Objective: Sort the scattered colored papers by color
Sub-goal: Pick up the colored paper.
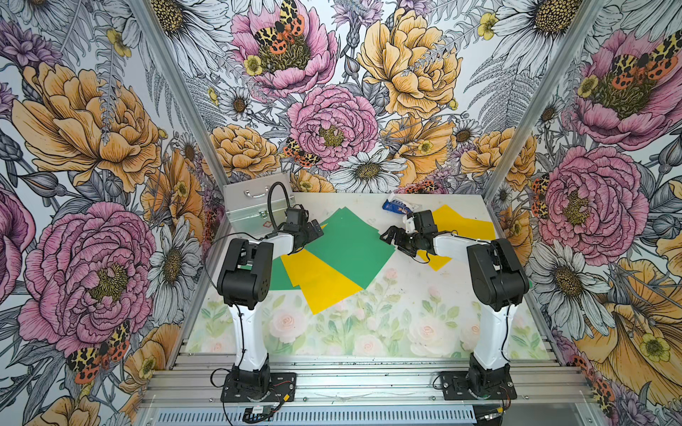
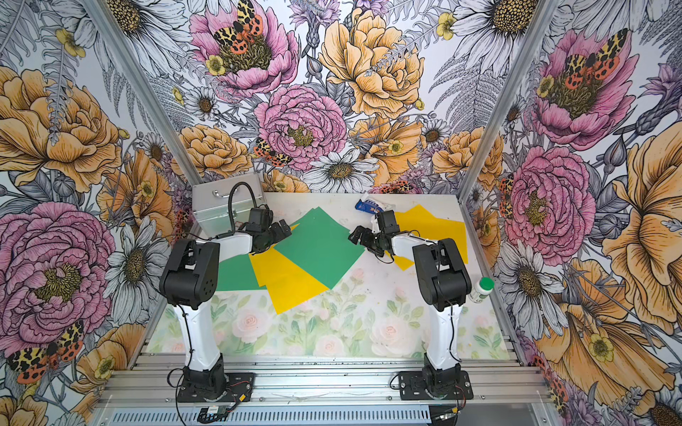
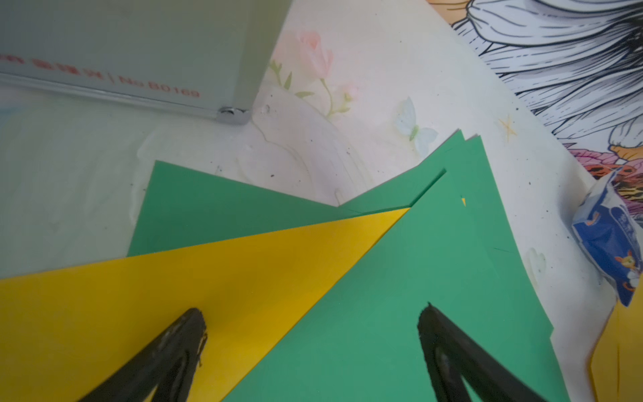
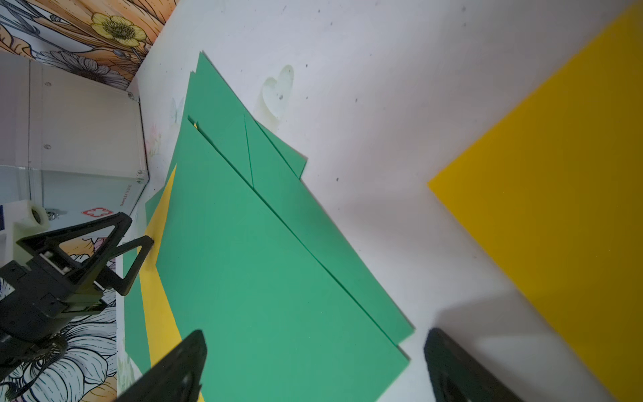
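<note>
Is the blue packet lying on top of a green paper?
No, the blue packet lies on the bare table, apart from the green papers.

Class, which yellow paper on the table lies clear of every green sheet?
The yellow paper at the far right, near the blue packet: it touches no green. The other yellow sheets sit in the middle pile, partly under a green sheet.

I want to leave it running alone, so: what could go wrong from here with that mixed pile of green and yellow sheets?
1. The green sheets lie fanned over a yellow sheet; dragging one may shift the others.
2. They lie flat, so the open left gripper may slip off.
3. The open right gripper faces the same pile; the arms might collide.
</note>
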`<state>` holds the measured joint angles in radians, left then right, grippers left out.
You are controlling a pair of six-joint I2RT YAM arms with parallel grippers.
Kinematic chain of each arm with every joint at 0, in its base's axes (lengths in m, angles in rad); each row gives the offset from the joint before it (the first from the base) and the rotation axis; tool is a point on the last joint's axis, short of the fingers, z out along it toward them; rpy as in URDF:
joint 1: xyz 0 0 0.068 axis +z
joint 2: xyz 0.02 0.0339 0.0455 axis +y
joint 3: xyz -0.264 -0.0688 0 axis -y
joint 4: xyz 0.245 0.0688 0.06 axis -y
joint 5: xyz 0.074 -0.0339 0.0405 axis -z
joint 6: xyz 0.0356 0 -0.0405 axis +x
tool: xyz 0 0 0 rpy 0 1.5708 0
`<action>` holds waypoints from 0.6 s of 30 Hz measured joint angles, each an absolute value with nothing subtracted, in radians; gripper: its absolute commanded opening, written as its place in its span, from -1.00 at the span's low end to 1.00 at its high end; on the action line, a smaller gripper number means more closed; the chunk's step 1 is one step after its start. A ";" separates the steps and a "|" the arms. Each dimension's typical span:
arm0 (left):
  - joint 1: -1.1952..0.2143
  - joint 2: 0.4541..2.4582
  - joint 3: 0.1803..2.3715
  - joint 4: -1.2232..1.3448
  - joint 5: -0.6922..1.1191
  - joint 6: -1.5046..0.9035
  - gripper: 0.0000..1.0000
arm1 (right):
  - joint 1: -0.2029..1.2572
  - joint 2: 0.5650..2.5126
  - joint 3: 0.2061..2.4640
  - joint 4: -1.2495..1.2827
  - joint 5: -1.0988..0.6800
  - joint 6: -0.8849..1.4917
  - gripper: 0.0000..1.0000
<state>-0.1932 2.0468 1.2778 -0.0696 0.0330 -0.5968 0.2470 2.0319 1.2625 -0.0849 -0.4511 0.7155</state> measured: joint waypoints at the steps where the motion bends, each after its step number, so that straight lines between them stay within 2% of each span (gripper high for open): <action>1: -0.194 2.049 1.279 -0.064 0.037 -0.597 0.97 | 0.249 2.036 1.265 -0.079 -0.451 0.720 0.97; 14: -0.218 2.048 1.253 -0.010 0.101 -0.604 0.97 | 0.298 2.076 1.280 0.005 -0.486 0.771 0.96; 18: -0.234 2.046 1.243 0.006 0.108 -0.605 0.97 | 0.305 2.077 1.279 0.009 -0.488 0.778 0.82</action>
<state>-0.2337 2.0457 1.2427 0.0063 0.1081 -0.6048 0.3046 2.0769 1.2789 0.0093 -0.4877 0.7776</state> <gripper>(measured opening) 0.983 0.947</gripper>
